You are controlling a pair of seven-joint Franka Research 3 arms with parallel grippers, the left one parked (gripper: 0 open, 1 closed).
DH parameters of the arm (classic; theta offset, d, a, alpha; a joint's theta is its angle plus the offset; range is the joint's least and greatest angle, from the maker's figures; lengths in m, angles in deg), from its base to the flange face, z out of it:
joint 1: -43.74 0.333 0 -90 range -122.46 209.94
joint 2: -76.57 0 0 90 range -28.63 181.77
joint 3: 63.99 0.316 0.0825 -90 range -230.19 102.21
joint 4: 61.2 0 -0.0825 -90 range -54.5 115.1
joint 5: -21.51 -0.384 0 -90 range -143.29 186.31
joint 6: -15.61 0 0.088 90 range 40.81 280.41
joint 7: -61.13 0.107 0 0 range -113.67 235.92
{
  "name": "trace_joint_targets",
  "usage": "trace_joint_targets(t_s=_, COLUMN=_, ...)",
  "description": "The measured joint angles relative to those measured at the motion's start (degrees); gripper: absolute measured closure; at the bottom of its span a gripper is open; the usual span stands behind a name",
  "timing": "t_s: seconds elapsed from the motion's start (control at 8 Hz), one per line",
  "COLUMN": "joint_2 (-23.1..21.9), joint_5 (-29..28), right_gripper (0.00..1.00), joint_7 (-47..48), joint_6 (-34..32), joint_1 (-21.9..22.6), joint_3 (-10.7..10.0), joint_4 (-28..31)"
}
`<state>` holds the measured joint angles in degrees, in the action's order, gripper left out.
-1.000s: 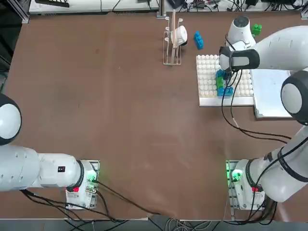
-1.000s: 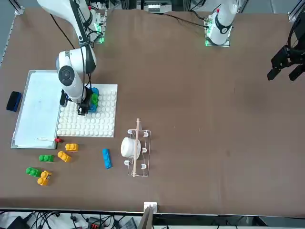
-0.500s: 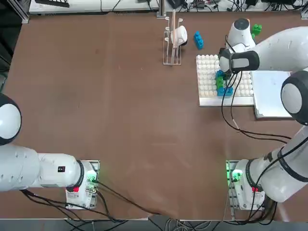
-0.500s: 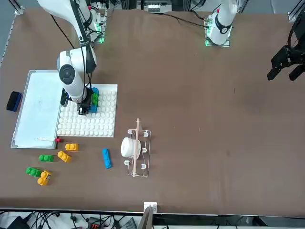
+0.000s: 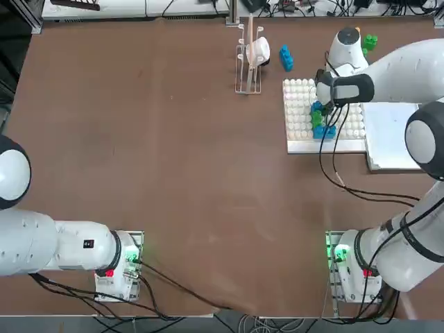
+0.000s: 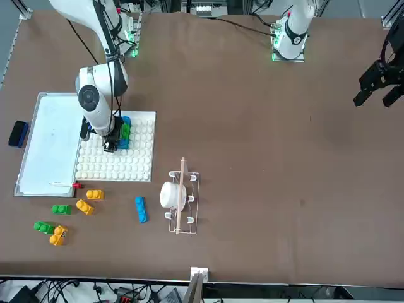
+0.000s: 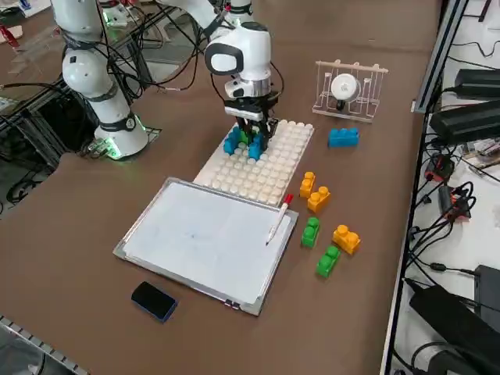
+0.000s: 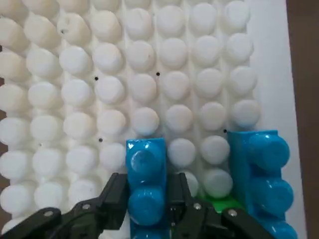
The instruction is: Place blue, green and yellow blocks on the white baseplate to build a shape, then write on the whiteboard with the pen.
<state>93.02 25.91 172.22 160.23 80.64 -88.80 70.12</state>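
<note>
Blue plastic fills the grip of the right gripper point(image 8: 148, 199), whose two black fingers point(image 8: 115, 195) clamp the sides of a blue block point(image 8: 145, 179) pressed down among the studs of the white baseplate point(image 8: 149, 74). Just beside the hand, on the plate's edge side, stands a second blue block point(image 8: 261, 172), with a sliver of green block point(image 8: 219, 204) showing between the two, right under the fingertips. In the side view the gripper point(image 7: 251, 137) points straight down over this small cluster.

Well away from the hand, beyond the baseplate's far edge, loose yellow blocks point(image 7: 314, 191) and green blocks point(image 7: 311, 231) wait on the brown table, and a spare blue one point(image 7: 343, 137) lies near a wire rack point(image 7: 349, 90). The pen point(image 7: 278, 219) rests on the whiteboard point(image 7: 203, 238), close to the yellow pieces.

The risk now looks to be the seating: if the held block sits off the stud grid, pushing could tilt it or jam it against its green neighbour, and letting go too soon could leave it loose.
</note>
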Motion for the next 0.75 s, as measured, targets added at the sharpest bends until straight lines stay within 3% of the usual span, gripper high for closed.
trace_joint_targets(t_s=0.75, joint_2=0.32, joint_5=0.00, right_gripper=0.55, joint_7=-0.04, joint_6=0.86, joint_1=-0.01, joint_3=0.09, joint_4=0.33)
